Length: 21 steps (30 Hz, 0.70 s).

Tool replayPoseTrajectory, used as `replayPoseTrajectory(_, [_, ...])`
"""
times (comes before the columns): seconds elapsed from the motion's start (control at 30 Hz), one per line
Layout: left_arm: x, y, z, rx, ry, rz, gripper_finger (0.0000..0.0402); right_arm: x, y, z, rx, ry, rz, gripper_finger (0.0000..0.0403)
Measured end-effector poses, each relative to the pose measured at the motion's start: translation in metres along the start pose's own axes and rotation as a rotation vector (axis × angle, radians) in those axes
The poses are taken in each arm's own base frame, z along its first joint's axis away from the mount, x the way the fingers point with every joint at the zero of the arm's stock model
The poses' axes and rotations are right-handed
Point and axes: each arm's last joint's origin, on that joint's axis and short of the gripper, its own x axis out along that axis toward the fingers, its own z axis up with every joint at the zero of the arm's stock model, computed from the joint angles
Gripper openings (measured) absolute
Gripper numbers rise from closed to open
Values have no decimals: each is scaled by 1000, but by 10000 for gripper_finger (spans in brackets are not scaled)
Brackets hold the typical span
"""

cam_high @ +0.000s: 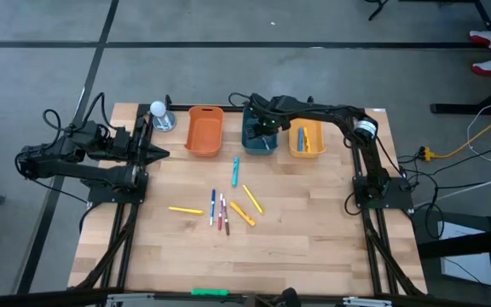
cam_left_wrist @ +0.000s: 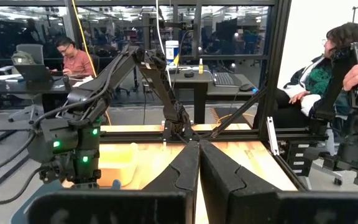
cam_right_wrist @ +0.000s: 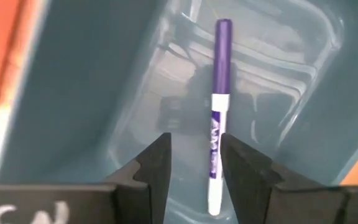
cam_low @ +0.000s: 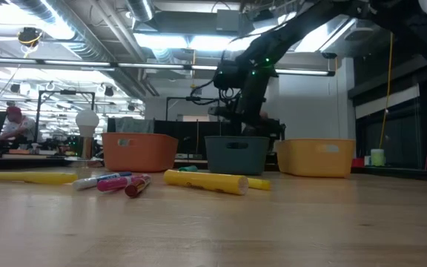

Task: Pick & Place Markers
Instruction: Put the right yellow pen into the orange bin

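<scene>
The left claw (cam_high: pixel 162 154) rests pressed together and empty near the tabletop's (cam_high: pixel 314 247) left edge, pointing inward; that arm waits. Along the far edge stand three bins: an orange bin (cam_high: pixel 204 130), a teal bin (cam_high: pixel 259 134) and a yellow bin (cam_high: pixel 306 140), which already holds a blue marker (cam_high: pixel 300 139). Loose markers (cam_high: pixel 222 211) lie scattered at the tabletop's middle: a yellow one lying crosswise nearest the left arm, a cluster of blue, white-bodied and red ones lying roughly near-to-far, then a teal one and two more yellow ones set aslant.

The right claw (cam_right_wrist: pixel 193 163) hangs over the teal bin with its fingers spread. A purple-capped marker (cam_right_wrist: pixel 217 118) lies on the bin floor below, its long axis running along the gap between the fingers, apparently let go. The next pick likely falls to the right arm, the teal marker (cam_high: pixel 235 170) being closest to it.

Only the right wrist view shows the whole marker in the bin; the high view hides part of it beneath the arm. The low view shows the loose markers from tabletop height.
</scene>
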Motion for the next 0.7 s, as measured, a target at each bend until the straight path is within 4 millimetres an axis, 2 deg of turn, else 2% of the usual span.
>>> replayPoseTrajectory(0.37, [0, 0, 0, 0, 0, 0, 9, -52, 3, 6, -43, -151, 55, 138])
replayPoseTrajectory(0.7, [0, 0, 0, 0, 0, 0, 13, -99, 7, 0, -83, -265, 87, 138])
